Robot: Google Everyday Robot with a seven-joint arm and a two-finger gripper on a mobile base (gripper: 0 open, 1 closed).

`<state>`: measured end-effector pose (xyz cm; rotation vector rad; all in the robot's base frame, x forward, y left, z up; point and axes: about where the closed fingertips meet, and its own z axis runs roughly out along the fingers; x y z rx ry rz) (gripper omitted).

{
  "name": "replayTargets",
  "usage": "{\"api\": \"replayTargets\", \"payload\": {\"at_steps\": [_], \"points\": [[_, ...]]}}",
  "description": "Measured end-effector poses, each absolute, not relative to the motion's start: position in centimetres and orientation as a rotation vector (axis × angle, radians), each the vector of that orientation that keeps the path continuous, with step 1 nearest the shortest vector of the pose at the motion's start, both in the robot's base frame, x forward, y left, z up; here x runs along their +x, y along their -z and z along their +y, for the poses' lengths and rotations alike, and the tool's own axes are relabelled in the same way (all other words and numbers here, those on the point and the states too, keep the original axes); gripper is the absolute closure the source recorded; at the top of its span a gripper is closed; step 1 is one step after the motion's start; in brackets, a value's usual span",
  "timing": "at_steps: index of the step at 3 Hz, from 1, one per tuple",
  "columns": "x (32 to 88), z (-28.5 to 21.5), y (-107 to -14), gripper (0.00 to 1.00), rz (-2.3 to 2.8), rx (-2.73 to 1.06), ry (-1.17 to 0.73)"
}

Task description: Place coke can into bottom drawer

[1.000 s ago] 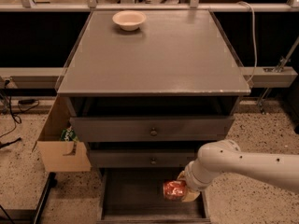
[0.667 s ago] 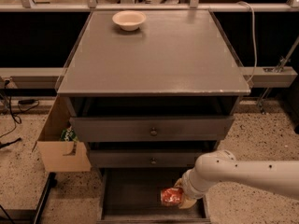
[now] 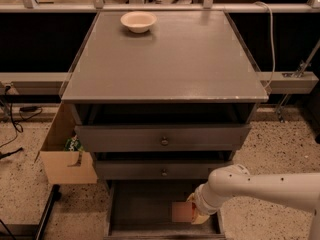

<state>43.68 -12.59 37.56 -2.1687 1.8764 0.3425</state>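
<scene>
Lowered since 1 second ago, your gripper (image 3: 194, 214) clasps the coke can (image 3: 181, 212) inside the bottom drawer (image 3: 137, 205), right side.

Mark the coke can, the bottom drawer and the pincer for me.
coke can (image 3: 181, 212): camera view, its red side, low inside the drawer.
bottom drawer (image 3: 140, 206): camera view, bare dark floor left of the can.
pincer (image 3: 196, 214): camera view, its tip, right beside the can, over the drawer.

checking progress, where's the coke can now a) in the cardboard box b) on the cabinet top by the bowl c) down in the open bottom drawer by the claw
c, the coke can is down within the bottom drawer right beside the claw; the bowl is up on the cabinet top
</scene>
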Motion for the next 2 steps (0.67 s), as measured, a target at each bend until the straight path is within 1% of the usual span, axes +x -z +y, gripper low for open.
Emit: {"api": "replayTargets", "payload": {"at_steps": [2], "points": [[45.7, -11.5, -33.4, 1.0, 1.807, -2.149, -0.353]]}}
